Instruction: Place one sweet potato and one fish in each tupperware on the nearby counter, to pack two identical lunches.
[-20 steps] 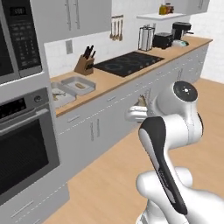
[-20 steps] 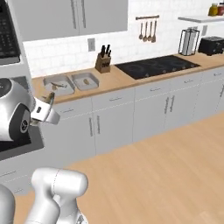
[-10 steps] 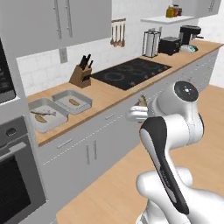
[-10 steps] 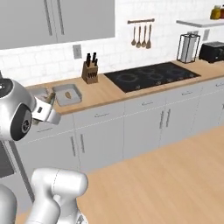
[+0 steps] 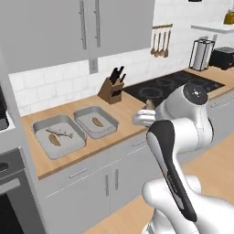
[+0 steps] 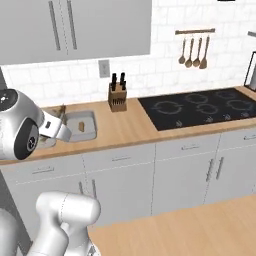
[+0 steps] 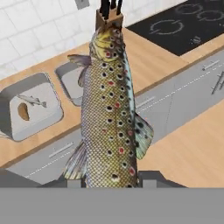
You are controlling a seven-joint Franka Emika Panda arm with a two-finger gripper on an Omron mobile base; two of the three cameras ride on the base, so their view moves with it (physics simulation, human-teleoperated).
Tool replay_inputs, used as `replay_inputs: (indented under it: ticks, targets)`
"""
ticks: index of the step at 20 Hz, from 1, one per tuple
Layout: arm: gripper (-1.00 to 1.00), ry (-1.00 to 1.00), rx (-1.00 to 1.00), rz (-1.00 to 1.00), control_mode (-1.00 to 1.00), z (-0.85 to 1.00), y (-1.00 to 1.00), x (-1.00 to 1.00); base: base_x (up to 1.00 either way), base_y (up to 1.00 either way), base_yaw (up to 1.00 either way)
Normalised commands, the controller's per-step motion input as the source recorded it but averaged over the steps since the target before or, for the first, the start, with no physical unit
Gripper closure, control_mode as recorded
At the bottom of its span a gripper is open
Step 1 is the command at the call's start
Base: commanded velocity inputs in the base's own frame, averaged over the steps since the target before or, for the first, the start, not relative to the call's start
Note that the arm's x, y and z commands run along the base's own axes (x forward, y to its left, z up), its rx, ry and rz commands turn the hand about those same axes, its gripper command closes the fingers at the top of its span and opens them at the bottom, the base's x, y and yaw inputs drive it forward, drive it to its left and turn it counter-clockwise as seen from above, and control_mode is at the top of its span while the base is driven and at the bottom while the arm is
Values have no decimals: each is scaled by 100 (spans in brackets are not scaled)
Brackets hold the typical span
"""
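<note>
The fingers (image 7: pixel 109 181) are pinching a large spotted fish (image 7: pixel 109 118) around the middle of its body, so that in the hand view it stands lengthwise up the middle of the picture with its head toward the knife block (image 7: pixel 109 13). From the left base view the fish's tip (image 5: pixel 150 104) just shows beyond the arm's white wrist, out over the front edge of the table (image 5: pixel 132 114). On that light wooden table sit the two grey tupperware trays side by side, close together but apart. The left tray (image 5: pixel 58 137) holds a sweet potato (image 5: pixel 54 140) and a small slim fish (image 5: pixel 60 133) lying near each other on its floor. The right tray (image 5: pixel 96 121), the one nearer the knife block (image 5: pixel 111 90), holds a single sweet potato (image 5: pixel 97 122). The hand view shows the same pair: the left tray (image 7: pixel 30 109) with its orange-brown sweet potato (image 7: pixel 23 111) and little fish (image 7: pixel 32 100), and the right tray (image 7: pixel 70 83) partly hidden behind the held fish. In the right base view the right tray (image 6: pixel 80 125) with its sweet potato (image 6: pixel 81 126) lies just past the arm's wrist, left of the knife block (image 6: pixel 117 97). Beyond the block the black stovetop (image 6: pixel 200 110) is set into the table, and wooden utensils (image 6: pixel 192 52) hang on the tiled wall above it.
</note>
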Motion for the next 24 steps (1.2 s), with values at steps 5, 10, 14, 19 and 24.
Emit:
replay_inputs:
  ticks: [5, 10, 14, 19, 24]
  targets:
    - [100, 0, 0, 0, 100, 0, 0, 0, 91, -8, 25]
    - [100, 0, 0, 0, 100, 0, 0, 0, 38, -3, 10]
    - [100, 5, 0, 9, -100, -75, 13, 97, 0, 0, 0]
    - [100, 7, 0, 3, -100, -67, 49, 100, 0, 0, 0]
    - [100, 11, 0, 0, -100, -8, 48, 100, 0, 0, 0]
